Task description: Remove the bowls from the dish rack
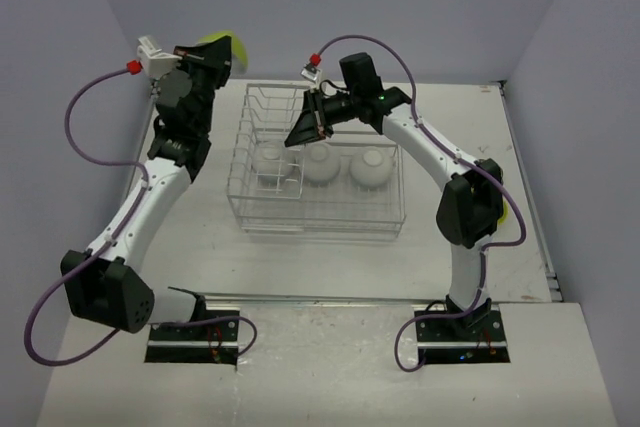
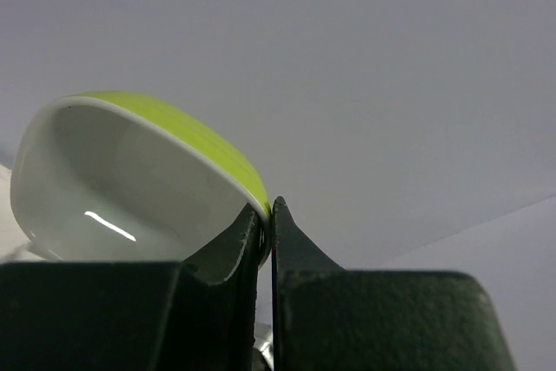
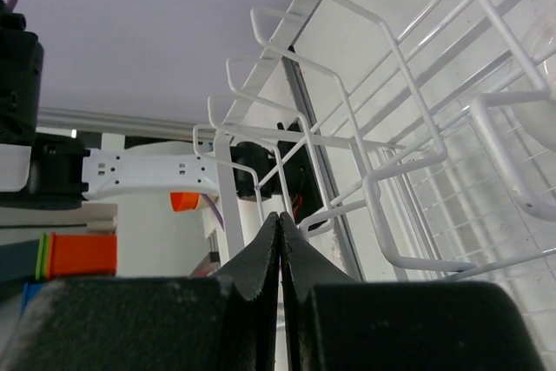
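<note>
The rack (image 1: 318,228) sits mid-table (image 1: 450,147), its taller slotted end on the left side. Three white bowls (image 1: 322,163) lie upside down in a row across the rack's low basket, apart from one another

The left gripper (image 1: 207,57) is raised beyond the rack's far left corner, outside it. It pinches the lime bowl (image 1: 228,45) by the rim. In the left wrist view the jaws of the left gripper (image 2: 269,215) are nearly pressed together on that rim, and the lime bowl (image 2: 182,141) is tilted, white inside and lime outside

The right gripper (image 1: 305,127) hangs over the rack's far left part, just above the leftmost white bowl. In the right wrist view its fingers meet (image 3: 280,223) with nothing between them, and the rack's wire loops (image 3: 382,162) stand just beyond the tips

A lime sliver shows behind the right arm's elbow, right of the rack; what it is cannot be told
</note>
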`<state>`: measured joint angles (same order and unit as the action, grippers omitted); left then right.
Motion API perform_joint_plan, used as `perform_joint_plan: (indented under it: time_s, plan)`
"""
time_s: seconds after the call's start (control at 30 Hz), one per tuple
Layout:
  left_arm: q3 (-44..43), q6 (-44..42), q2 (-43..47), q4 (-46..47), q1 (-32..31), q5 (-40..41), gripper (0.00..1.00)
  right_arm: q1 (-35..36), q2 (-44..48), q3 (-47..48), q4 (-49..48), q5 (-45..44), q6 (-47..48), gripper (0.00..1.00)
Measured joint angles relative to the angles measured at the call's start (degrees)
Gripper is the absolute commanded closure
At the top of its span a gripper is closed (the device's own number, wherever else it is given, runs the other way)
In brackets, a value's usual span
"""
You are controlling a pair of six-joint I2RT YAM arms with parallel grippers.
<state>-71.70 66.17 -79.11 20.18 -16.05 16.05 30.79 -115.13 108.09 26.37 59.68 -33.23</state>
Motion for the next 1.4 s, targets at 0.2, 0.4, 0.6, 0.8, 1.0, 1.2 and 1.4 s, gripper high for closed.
perform_joint_plan:
  time_s: [0.2, 0.4, 0.6, 0.8, 1.0, 1.2, 1.4]
  plan:
    - [0.0, -9.1, 7.0, -10.8, 6.7, -2.4, 1.0, -0.2, -0.1, 3.0, 3.3, -3.7, 0.0, 1.0]
    - [0.0, -16.2, 9.9, -21.9, 11.8, -3.7, 1.0, -0.4, -0.9, 6.7, 6.4, -5.3, 0.1, 1.0]
    - [1.4, -20.1, 9.2, -31.0, 14.1, -3.4, 1.0, -0.5, -1.9, 10.6, 7.8, -5.8, -0.2, 1.0]
    - [2.2, -23.7, 5.1, -38.1, 16.0, -2.7, 1.0, -0.7, -2.0, 16.4, 9.1, -6.1, -1.6, 1.0]
    - [0.0, -26.6, -3.8, -46.4, 19.6, -0.8, 1.0, -2.9, -0.5, 23.0, 10.1, -6.8, -4.8, 1.0]
    - [-2.1, -28.1, -10.7, -53.0, 23.1, -0.1, 1.0, -8.7, 7.1, 22.3, 16.8, -16.3, -1.7, 1.0]
    - [-5.1, -28.1, -18.5, -58.0, 25.2, 1.1, 1.0, -11.2, 19.2, 7.9, 22.5, -33.3, 7.0, 1.0]
